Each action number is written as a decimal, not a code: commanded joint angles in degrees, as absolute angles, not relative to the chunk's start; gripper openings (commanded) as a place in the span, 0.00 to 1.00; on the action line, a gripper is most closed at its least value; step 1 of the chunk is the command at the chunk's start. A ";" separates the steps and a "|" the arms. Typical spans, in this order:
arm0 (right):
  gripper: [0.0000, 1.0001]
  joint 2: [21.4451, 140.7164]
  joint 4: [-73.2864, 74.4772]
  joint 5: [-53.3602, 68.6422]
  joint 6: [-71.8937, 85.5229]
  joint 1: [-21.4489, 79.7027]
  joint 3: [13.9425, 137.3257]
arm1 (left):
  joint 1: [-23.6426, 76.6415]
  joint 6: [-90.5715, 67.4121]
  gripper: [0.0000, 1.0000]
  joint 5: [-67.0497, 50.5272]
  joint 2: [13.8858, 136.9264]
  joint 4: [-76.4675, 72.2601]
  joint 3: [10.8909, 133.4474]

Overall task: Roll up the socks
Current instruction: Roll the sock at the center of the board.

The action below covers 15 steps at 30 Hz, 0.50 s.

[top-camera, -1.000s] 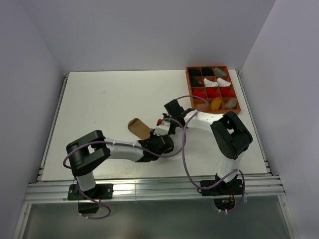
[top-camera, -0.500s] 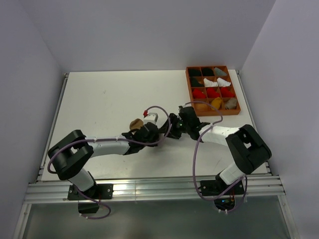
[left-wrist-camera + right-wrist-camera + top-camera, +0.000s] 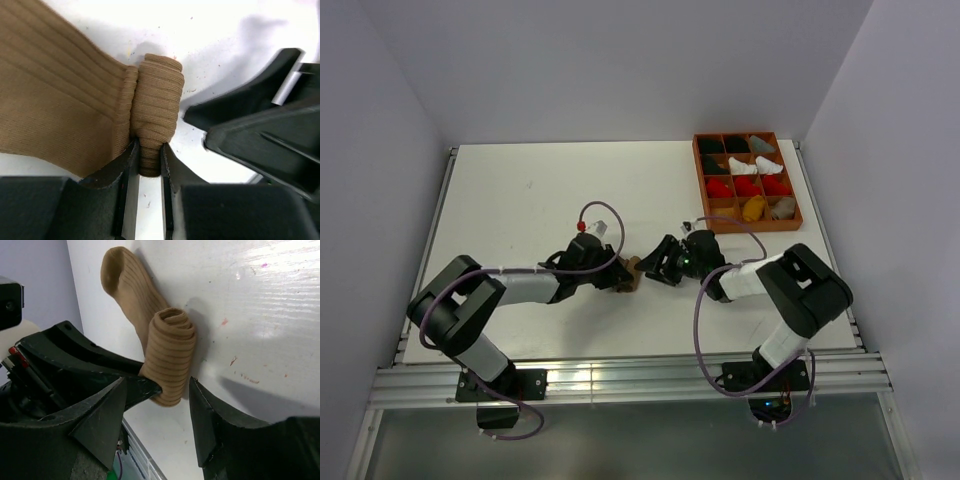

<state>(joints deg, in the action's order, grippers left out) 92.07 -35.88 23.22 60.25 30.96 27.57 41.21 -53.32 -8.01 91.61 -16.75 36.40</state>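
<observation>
Tan and partly rolled, the ribbed ankle sock (image 3: 157,100) lies on the white table (image 3: 520,200). The left gripper (image 3: 148,155), arm stretched low, pinches the rolled end. The right gripper (image 3: 156,390), jaws spread wide, faces it just beside the roll.

No readable text, label, brand, number or sign shows anywhere.

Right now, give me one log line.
left tool: shut on partly rolled brown sock | right tool: open, facing roll
</observation>
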 commanded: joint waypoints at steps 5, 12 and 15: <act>0.60 101.15 -50.71 24.17 63.02 30.76 27.16 | 37.80 -60.29 0.07 -16.61 92.81 -24.69 31.91; 0.57 107.30 -56.24 26.19 62.84 30.76 28.30 | 36.21 -61.17 0.07 -17.84 92.81 -25.84 30.94; 0.52 110.30 -61.76 28.29 65.03 30.76 28.04 | 36.12 -61.35 0.07 -18.28 93.51 -26.54 30.85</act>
<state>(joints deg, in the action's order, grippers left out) 107.26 -56.05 26.89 64.23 30.96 27.79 36.40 -60.73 -16.60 92.23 -24.62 31.40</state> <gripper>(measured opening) 0.536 0.236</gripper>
